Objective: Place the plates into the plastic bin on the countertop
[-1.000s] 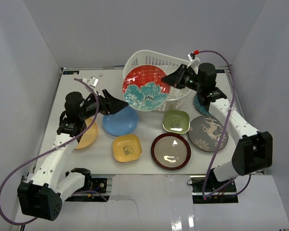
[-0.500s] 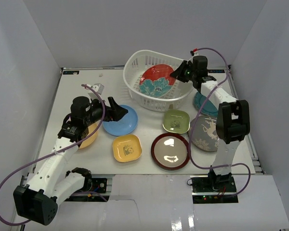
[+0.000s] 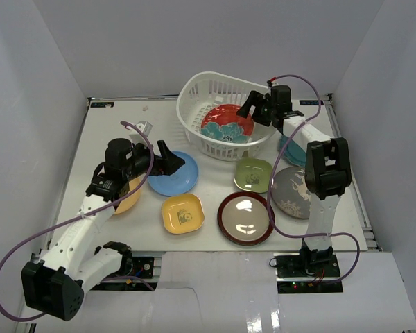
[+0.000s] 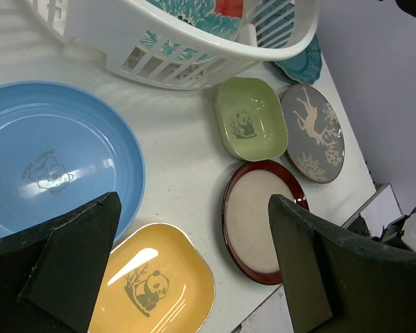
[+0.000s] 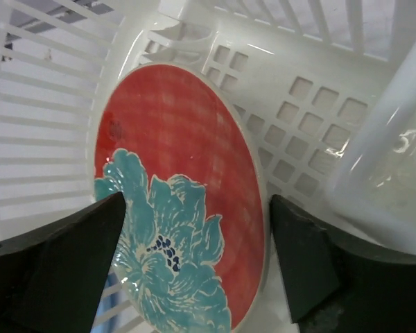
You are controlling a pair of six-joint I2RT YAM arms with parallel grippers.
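The red patterned plate [image 3: 225, 123] [image 5: 173, 173] lies tilted inside the plastic bin [image 3: 194, 90] [image 5: 319, 104]. My right gripper [image 3: 252, 111] [image 5: 197, 205] hangs open just over the plate's right edge, its fingers clear of it. My left gripper [image 3: 168, 158] [image 4: 194, 208] is open and empty above the light blue plate [image 3: 173, 175] [image 4: 48, 159]. On the countertop [image 3: 125, 128] lie the yellow plate [image 3: 182, 213] [image 4: 152, 284], the maroon-rimmed plate [image 3: 245, 218] [image 4: 260, 218], the green plate [image 3: 254, 174] [image 4: 252, 127] and the grey plate [image 3: 295, 193] [image 4: 313, 133].
An orange-yellow plate [image 3: 128, 195] is partly hidden under my left arm. A teal scalloped plate [image 3: 290, 149] [image 4: 304, 62] lies under my right arm, beside the bin. White walls close in the table on three sides.
My right gripper carried the red plate over the bin's rim, lowered it inside and opened, so the plate now rests in the bin. My left gripper sank slightly over the blue plate.
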